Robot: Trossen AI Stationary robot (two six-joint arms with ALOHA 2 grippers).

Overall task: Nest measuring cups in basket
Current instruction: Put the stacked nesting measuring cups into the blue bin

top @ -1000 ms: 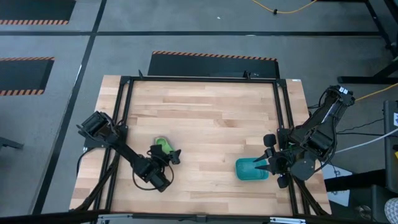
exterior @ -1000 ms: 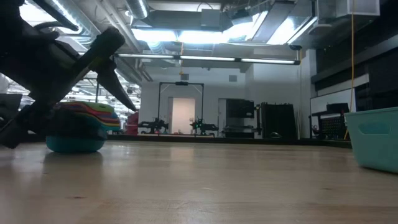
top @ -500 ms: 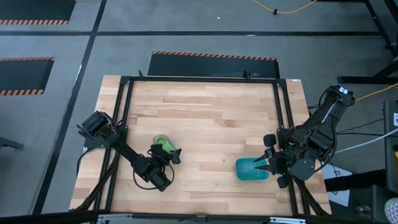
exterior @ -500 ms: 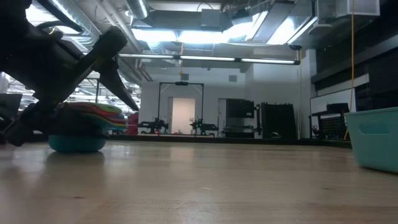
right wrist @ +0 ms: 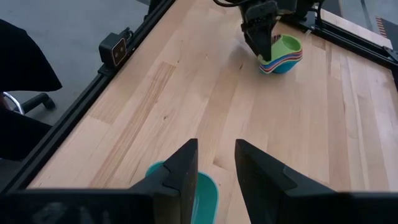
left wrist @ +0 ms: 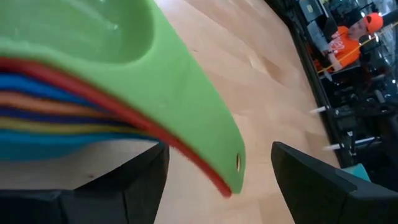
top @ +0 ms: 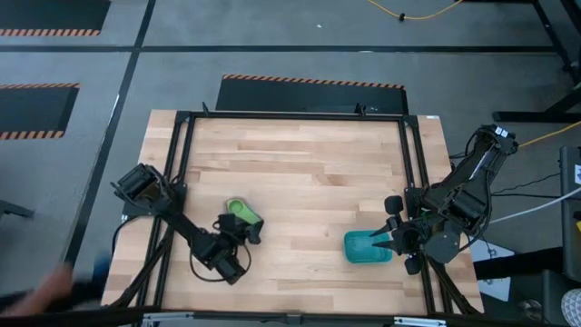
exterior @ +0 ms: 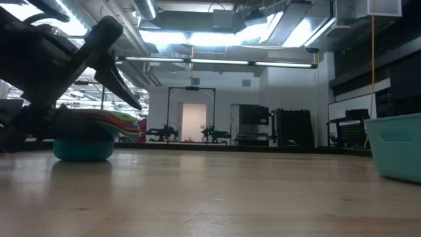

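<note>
The measuring cups stand nested in one stack on the table's left half, green on top and light blue at the bottom. Their flat handles fan out together toward my left gripper. That gripper is open, with one finger on each side of the handles. The teal basket sits on the table's right half, its base flat on the wood. My right gripper is open and hovers at the basket's right end. My left gripper comes level from the table's near side, with the stacked handles' free ends in the gap between its open fingers. I cannot tell whether either finger touches the handles or the bottom cup.
A black metal frame runs along the table's sides. Bare wood lies between the cup stack and the basket. A blurred person shows past the table's near left corner.
My left gripper has drawn back a little toward the table's near left corner, staying open. The cup stack has shifted slightly, and its handles now stick out farther toward the basket side. My right arm has kept still.
</note>
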